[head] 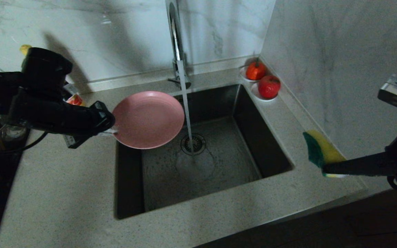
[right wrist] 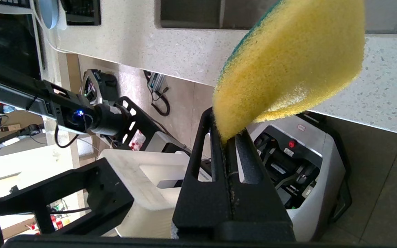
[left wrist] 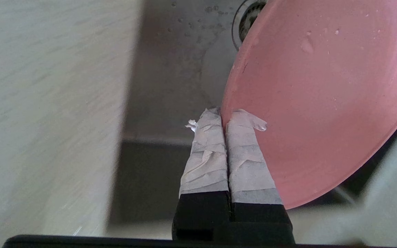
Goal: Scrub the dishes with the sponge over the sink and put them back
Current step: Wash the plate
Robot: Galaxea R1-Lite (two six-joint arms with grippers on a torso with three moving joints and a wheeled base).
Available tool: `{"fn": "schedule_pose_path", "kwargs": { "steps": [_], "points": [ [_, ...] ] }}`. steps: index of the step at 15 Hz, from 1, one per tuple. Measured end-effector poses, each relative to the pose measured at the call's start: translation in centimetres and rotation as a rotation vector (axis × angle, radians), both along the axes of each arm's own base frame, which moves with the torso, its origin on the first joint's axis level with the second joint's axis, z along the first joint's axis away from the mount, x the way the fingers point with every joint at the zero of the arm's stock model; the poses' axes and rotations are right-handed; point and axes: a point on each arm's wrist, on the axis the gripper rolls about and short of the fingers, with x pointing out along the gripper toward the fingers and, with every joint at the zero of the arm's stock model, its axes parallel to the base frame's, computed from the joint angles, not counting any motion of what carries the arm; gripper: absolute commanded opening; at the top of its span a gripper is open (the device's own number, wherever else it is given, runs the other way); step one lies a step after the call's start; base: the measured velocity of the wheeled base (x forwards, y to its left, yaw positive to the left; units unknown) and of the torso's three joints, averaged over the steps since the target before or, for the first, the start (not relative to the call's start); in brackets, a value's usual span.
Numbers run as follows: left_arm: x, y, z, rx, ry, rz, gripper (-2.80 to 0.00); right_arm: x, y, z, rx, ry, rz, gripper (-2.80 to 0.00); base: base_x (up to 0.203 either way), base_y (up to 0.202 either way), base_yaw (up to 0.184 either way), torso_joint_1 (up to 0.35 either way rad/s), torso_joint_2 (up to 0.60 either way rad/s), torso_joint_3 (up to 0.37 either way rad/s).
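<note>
The pink plate (head: 148, 119) hangs tilted over the left rear part of the sink (head: 271, 151), its face turned up and toward the tap (head: 176, 41). Water drops dot its surface in the left wrist view. The left gripper (head: 110, 130) holds it by the left rim, its taped jaws pinched on the plate's edge. A stream of water (head: 187, 113) runs from the tap just beside the plate's right edge and falls to the round drain (head: 193, 144). The sponge (head: 321, 150), yellow with a dark green face, is held over the desk (head: 64, 193) to the right of the sink, well apart from the plate. The right gripper (head: 326, 168) has its jaws squeezed on the sponge's lower end. Two red fruits (head: 262, 79) on white saucers sit at the desk's back right corner.
</note>
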Motion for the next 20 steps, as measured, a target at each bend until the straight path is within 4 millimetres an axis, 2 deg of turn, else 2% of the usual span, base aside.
{"fn": "schedule_pose_path", "kwargs": {
  "steps": [4, 7, 11, 20],
  "points": [
    [2.4, -2.9, -2.2, 0.014, 0.002, -0.019, -2.8, 0.3, 0.0, -0.2, -0.004, 0.011, -0.003, -2.8, 0.0, 0.0, 0.0, 0.0, 0.0, 0.0],
    [3.5, -4.8, -3.0, 0.011, -0.024, -0.058, -2.8, 0.4, 0.0, -0.3, -0.005, 0.016, -0.009, -2.8, 0.0, 0.0, 0.0, 0.0, 0.0, 0.0],
    [4.8, -6.4, -3.9, 0.003, -0.014, -0.042, -2.8, 0.4, -0.1, -0.5, -0.008, 0.02, -0.01, -2.8, 0.0, 0.0, 0.0, 0.0, 0.0, 0.0],
    [4.5, -11.1, -6.1, 0.029, 0.042, -0.156, -2.8, 0.2, -0.1, -0.7, -0.015, 0.018, -0.005, -2.8, 0.0, 0.0, 0.0, 0.0, 0.0, 0.0]
  ]
}}
